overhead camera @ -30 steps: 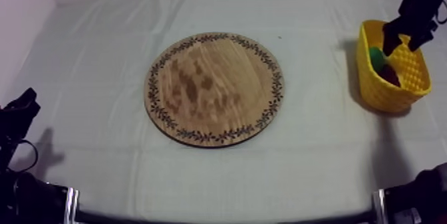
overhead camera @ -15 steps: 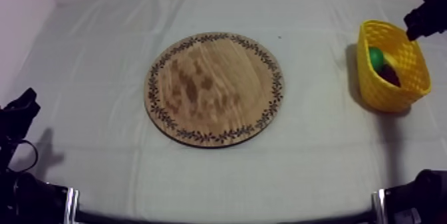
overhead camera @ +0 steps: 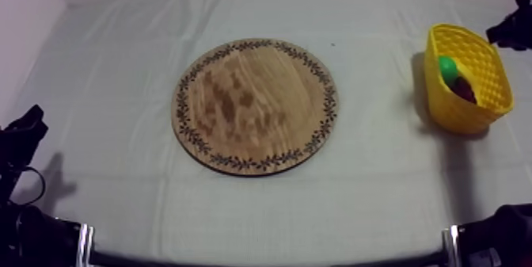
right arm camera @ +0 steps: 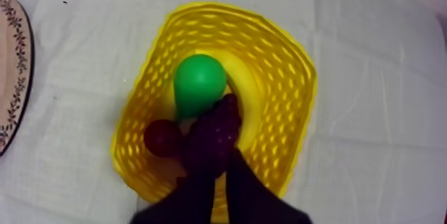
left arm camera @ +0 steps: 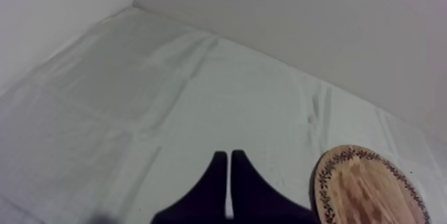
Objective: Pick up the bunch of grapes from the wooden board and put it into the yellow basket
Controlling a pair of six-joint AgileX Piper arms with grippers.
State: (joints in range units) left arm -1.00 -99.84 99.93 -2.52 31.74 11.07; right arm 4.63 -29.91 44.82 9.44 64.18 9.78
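Bunch of grapes (right arm camera: 213, 130) is lying inside the yellow basket (right arm camera: 286, 60) at the surface's right edge, against the pear (right arm camera: 198, 84). I'm judging it light, knobbly and stiff, so I'd be pinching across its middle. Left hand (left arm camera: 228, 157) and right hand (right arm camera: 223, 173) are sitting pressed together, empty.

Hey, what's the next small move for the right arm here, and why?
Probably draw the right gripper back toward its rest side: the bunch of grapes already lies in the yellow basket beside a pear and a small red fruit, and the wooden board holds nothing.
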